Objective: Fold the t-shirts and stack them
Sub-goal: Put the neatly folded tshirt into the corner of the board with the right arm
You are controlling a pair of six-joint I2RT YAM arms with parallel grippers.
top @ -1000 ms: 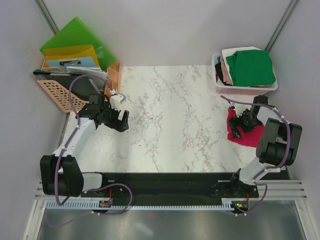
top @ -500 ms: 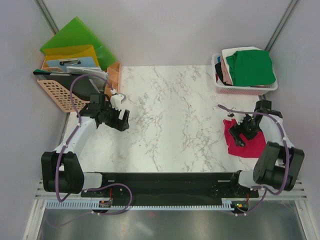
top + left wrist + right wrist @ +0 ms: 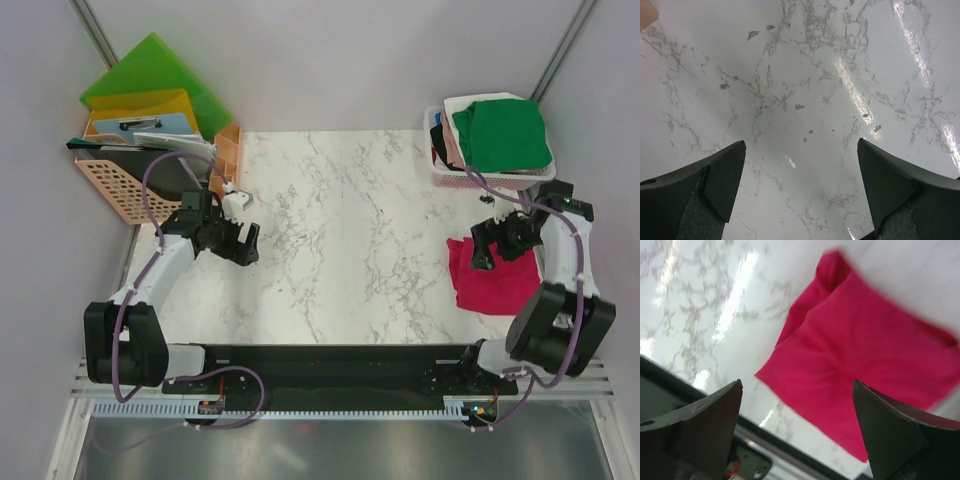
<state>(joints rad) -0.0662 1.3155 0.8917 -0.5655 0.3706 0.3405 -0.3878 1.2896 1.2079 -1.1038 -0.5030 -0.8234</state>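
Crimson-pink cloth, the t-shirt (image 3: 492, 282) to be folded, is shown lying in a flattish, roughly rectangular shape at the right edge of the marble-patterned table (image 3: 340, 230), with one raised fold at a corner in the right wrist view. It lies well apart from the left arm. The right pincer (image 3: 487, 248) is poised above the far-left part of the shirt with its jaws spread wide and nothing between them; no contact with the cloth is seen. The left pincer (image 3: 238, 242) is likewise spread and empty, hovering over bare table at the left. Further t-shirts, a green one (image 3: 500, 135) uppermost, are piled in a pale basket (image 3: 492, 181) at the far right corner.

The cloth is judged to be light, soft and limp: it will drape and crease rather than keep a shape, and a single layer may slip from a loose hold. A grip at an outer corner or along a hem, where layers can be pinched together, is judged most suitable. A grip in the flat middle would only bunch the cloth.
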